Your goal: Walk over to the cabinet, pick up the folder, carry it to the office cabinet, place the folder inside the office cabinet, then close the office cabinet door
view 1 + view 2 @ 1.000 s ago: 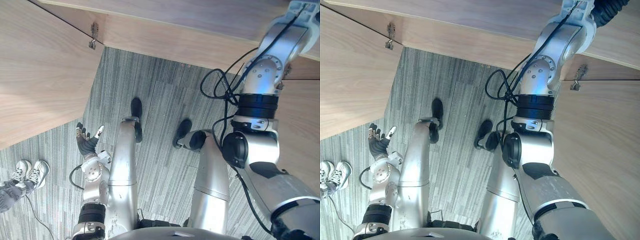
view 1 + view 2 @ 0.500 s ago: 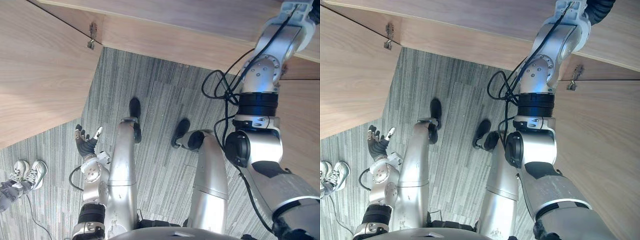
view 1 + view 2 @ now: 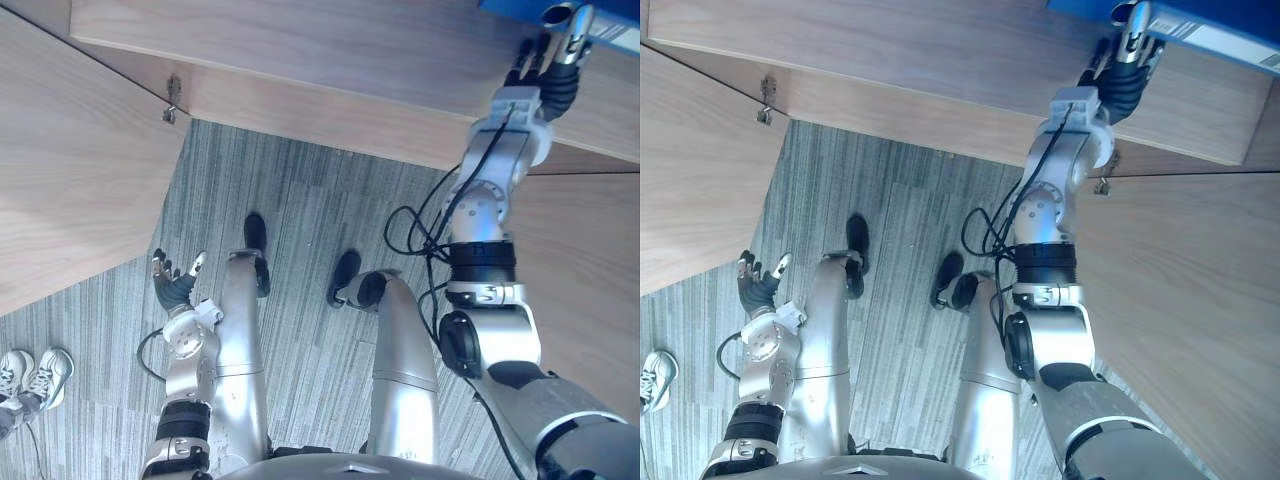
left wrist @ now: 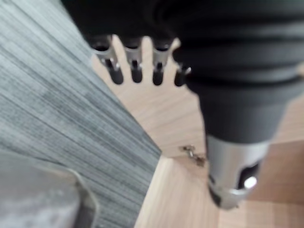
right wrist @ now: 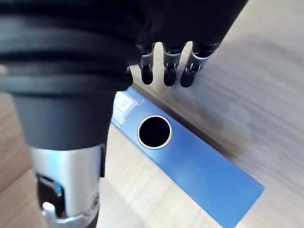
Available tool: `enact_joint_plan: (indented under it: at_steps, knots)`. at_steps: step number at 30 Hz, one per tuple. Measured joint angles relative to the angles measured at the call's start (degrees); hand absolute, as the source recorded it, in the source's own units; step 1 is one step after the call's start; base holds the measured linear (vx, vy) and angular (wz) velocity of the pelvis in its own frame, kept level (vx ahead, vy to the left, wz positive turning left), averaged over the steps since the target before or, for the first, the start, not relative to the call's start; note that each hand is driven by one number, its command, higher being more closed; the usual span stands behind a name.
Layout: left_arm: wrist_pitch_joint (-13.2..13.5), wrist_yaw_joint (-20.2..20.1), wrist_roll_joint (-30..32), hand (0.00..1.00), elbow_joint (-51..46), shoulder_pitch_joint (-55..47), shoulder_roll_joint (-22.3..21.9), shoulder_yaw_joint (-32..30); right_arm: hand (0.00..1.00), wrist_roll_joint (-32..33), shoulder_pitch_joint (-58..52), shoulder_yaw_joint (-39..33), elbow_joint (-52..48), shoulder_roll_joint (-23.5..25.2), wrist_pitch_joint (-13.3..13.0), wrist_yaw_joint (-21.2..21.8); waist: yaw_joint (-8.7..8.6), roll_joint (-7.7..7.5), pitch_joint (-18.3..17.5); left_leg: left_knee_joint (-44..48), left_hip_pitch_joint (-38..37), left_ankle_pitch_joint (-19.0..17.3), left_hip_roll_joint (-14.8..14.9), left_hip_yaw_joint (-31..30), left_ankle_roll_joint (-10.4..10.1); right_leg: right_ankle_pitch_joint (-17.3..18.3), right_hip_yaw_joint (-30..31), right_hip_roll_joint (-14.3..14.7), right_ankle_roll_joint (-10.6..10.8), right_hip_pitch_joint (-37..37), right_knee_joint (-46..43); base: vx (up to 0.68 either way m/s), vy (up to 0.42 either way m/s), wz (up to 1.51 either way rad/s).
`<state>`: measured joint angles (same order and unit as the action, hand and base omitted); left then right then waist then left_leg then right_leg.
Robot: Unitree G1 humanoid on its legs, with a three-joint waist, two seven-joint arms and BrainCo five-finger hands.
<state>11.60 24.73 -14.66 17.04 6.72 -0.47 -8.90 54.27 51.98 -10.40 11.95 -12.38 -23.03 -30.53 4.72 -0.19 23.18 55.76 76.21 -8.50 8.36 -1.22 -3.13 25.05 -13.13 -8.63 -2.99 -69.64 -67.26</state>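
Observation:
The blue folder (image 5: 190, 161) with a round finger hole lies flat on the wooden cabinet shelf (image 3: 330, 45); its corner appears at the top edge (image 3: 1200, 20). My right hand (image 3: 1128, 60) is raised to the shelf just in front of the folder. Its fingers (image 5: 166, 71) reach forward over the wood beside the folder, open and apart from it. My left hand (image 3: 172, 280) hangs low by my side, its fingers (image 4: 135, 69) relaxed and holding nothing.
An open wooden cabinet door (image 3: 70, 170) stands at the left, hinged (image 3: 170, 100) to the shelf. Another wooden door panel (image 3: 1200, 300) stands at the right with its hinge (image 3: 1102, 182). Grey striped carpet (image 3: 300, 200) lies below. A person's white shoes (image 3: 30, 370) are at lower left.
The whole view has shifted, bringing the shelf top and the blue folder into sight. My right hand, earlier out of frame above, now shows at the folder's edge. The left hand has stayed put.

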Motion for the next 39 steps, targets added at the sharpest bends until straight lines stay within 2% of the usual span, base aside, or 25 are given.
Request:
enact_joint_plan:
  at_steps: [5, 10, 11, 13, 16, 22, 26, 29, 32, 39]
  knots:
    - [-0.7, -0.4, -0.4, 0.0, -1.1, 0.0, 0.1, -0.1, 0.0, -0.2, -4.1, 1.3, -2.2, -1.7, 2.6, 1.9, -0.23, 0.0, 0.0, -0.5, -0.3, 0.0, 0.6, 0.1, 0.0, -0.6, 0.0, 0.7, -0.2, 0.3, 1.1, 0.01, 0.015, -0.07]
    - [-1.4, -1.6, -0.4, 0.0, -3.2, -0.3, 0.5, -0.1, 0.0, -1.3, -5.9, 6.0, -2.1, -8.8, 7.1, 5.3, -1.08, -0.01, 0.0, -1.2, -1.4, 0.0, 1.3, 0.5, 0.1, -1.4, 0.0, 1.2, 0.1, 1.5, 2.7, 0.02, 0.018, -0.08]
    - [-1.4, -1.7, -0.4, 0.0, -3.1, -0.3, 0.6, -0.1, 0.0, -2.7, -6.0, 6.5, -2.0, -9.7, 8.1, 5.8, -1.23, -0.01, 0.0, -1.3, -1.5, 0.0, 1.3, 0.5, 0.1, -1.5, 0.0, 1.2, 0.2, 1.6, 3.0, 0.01, 0.024, -0.06]
    - [-1.6, -1.8, -0.3, 0.0, -2.9, 0.0, 1.5, -0.1, 0.0, -8.4, -5.1, 9.8, -1.9, -14.7, 10.8, 7.6, -1.62, -0.02, 0.0, -1.8, -1.5, 0.1, 1.8, 0.7, 0.2, -2.4, 0.1, 1.8, 0.5, 1.7, 4.2, 0.0, 0.034, -0.15]
    - [-2.1, -1.9, -0.4, 0.0, -1.4, 2.7, 2.6, -0.7, 0.0, -16.3, -1.5, 12.5, 1.0, -17.8, 13.9, 8.9, -2.05, -0.09, 0.0, -2.9, -2.3, 0.5, 2.2, 1.7, 0.8, -3.6, 0.7, 2.1, 0.7, 2.0, 5.6, 0.0, 0.042, -0.14]
    - [-3.6, -2.4, -1.0, 0.0, 2.7, 11.0, 4.4, -4.9, 0.0, -31.5, 5.2, 12.5, 6.2, -17.3, 19.5, 8.8, -2.83, -0.11, 0.1, -5.0, -3.4, 1.5, 2.6, 2.6, 1.5, -5.4, 0.9, 2.6, 1.0, 3.0, 8.5, -0.01, 0.029, -0.06]
    - [-4.3, -2.8, -1.7, 0.0, 2.8, 13.7, 5.7, -7.4, 0.0, -37.1, 7.8, 12.4, 7.8, -17.3, 22.2, 8.8, -3.25, -0.11, 0.1, -4.9, -3.4, 1.5, 2.7, 3.0, 1.5, -5.8, 1.2, 2.7, 1.3, 3.0, 8.9, 0.0, 0.037, -0.05]
    - [-4.8, -3.9, -2.4, 0.0, 2.8, 15.0, 6.7, -8.8, 0.0, -40.6, 8.0, 12.3, 8.2, -17.3, 23.4, 10.0, -3.19, -0.12, 0.1, -4.9, -3.4, 1.5, 2.8, 3.0, 1.5, -6.0, 1.2, 2.8, 1.3, 3.0, 9.1, 0.0, 0.019, -0.02]
    - [-4.8, -4.4, -2.8, 0.0, 2.8, 15.1, 7.3, -9.4, 0.0, -41.4, 7.9, 12.1, 9.2, -17.3, 24.5, 12.1, -3.29, -0.12, 0.1, -5.0, -3.4, 1.5, 3.1, 3.1, 1.6, -6.2, 1.3, 3.0, 1.2, 3.1, 9.5, 0.0, 0.02, -0.05]
    - [-4.9, -6.6, -3.1, 0.0, 1.9, 12.1, 7.2, -9.5, 0.0, -46.9, 3.1, 11.8, 6.6, -17.6, 25.1, 17.0, -3.71, -0.45, 0.2, -5.2, -3.4, 1.5, 3.1, 3.1, 1.6, -6.3, 1.2, 3.1, 1.3, 3.3, 9.9, 0.0, 0.0, 0.0]
